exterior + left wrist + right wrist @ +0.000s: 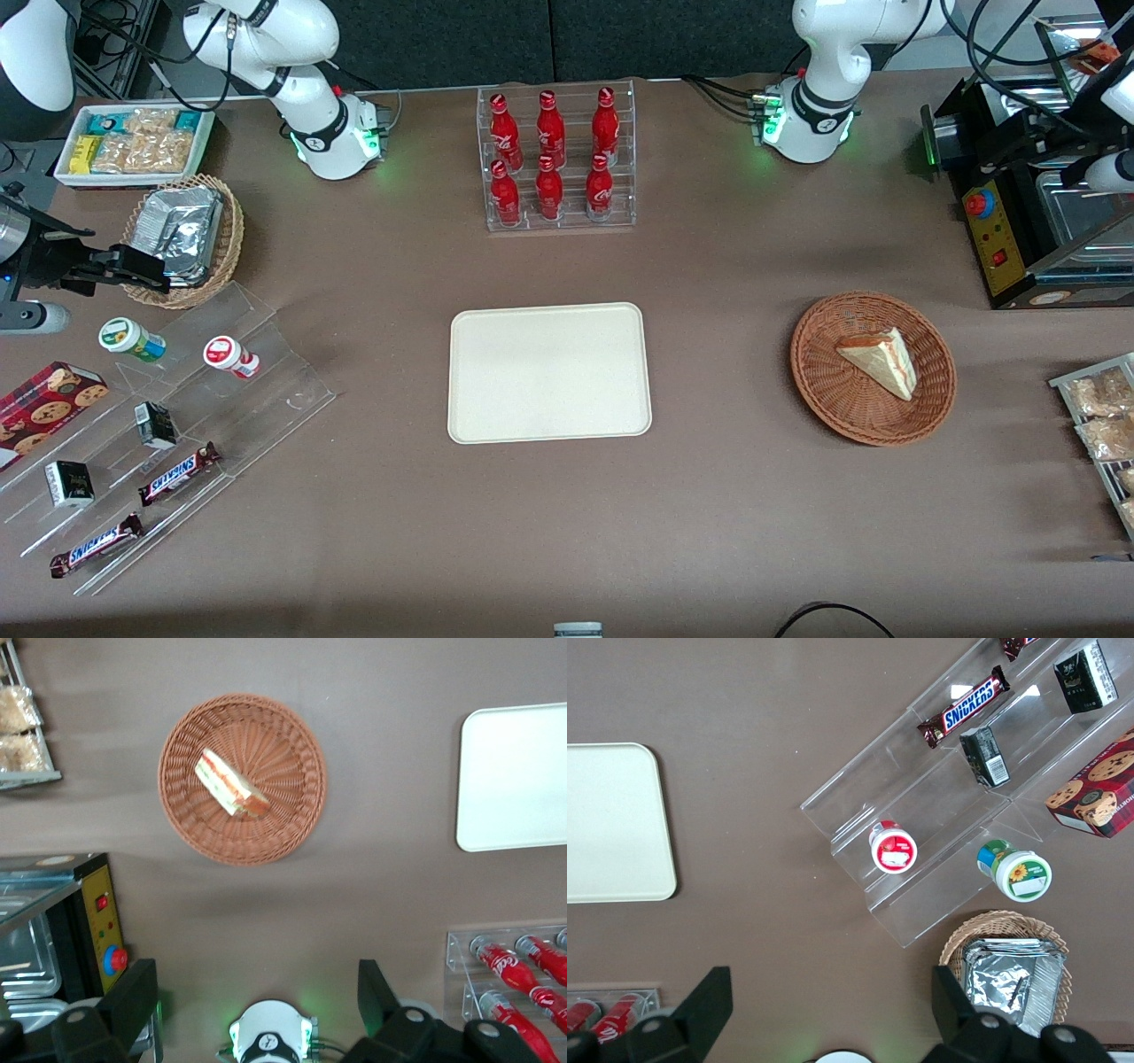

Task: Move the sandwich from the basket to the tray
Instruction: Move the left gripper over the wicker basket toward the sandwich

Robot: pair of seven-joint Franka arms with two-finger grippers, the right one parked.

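Observation:
The sandwich [877,359] [232,784], a white bread wedge with red and green filling on its edge, lies in the round reddish-brown wicker basket [815,372] [177,806]. The cream tray [549,372] [514,780] sits flat at mid-table with nothing on it. My left gripper [257,992] hangs high over the table near its arm's base, farther from the front camera than the basket. It is open, its black fingers [133,1001] wide apart with nothing between them.
A clear rack of red bottles [556,159] [523,974] stands at the back. A black machine with a yellow panel [1001,230] and a snack rack [1099,416] flank the basket. Toward the parked arm's end are a foil-packet basket [182,239] and an acrylic snack stand [177,416].

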